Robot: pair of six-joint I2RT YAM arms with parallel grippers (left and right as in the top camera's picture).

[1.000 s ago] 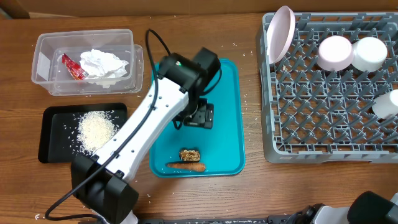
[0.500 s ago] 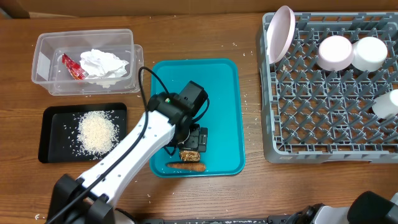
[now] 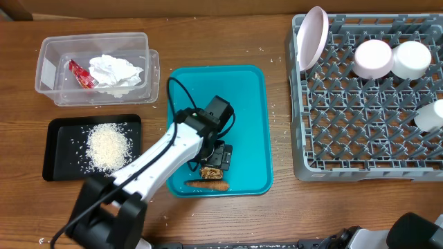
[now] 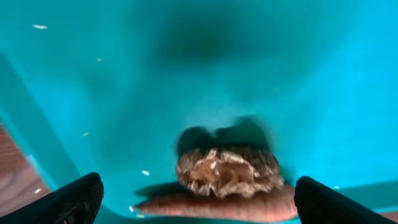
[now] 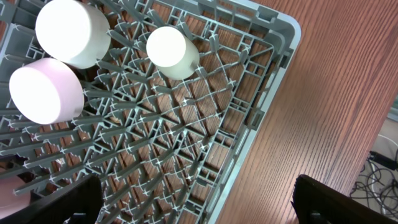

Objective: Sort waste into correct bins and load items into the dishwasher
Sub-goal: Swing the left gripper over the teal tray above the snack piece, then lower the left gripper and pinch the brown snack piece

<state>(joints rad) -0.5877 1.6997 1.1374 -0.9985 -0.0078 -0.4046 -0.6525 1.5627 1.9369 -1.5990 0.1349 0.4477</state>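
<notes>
On the teal tray [image 3: 249, 104] a brown food lump [image 3: 211, 172] lies against a small orange carrot [image 3: 206, 185] at the near end. My left gripper [image 3: 214, 160] hangs open just above them. In the left wrist view the lump [image 4: 227, 171] and carrot [image 4: 224, 206] sit between the wide-apart fingers of the left gripper [image 4: 202, 200], which touch neither. The clear tub [image 3: 52, 93] holds a white napkin [image 3: 116, 71] and red wrapper [image 3: 82, 74]. Rice [image 3: 109, 146] lies in the black tray [image 3: 59, 131]. My right gripper [image 5: 202, 202] is open and holds nothing, over the grey rack's [image 5: 273, 81] corner.
The grey rack [image 3: 367, 166] at the right holds an upright plate [image 3: 313, 36], a pinkish bowl [image 3: 374, 58], a white dish [image 3: 411, 59] and a cup [image 3: 430, 115]. Stray rice grains dot the wooden table beside the teal tray.
My left arm has swung from the teal tray's middle toward its near end and come down over the brown lump and carrot. Nothing else has moved.
</notes>
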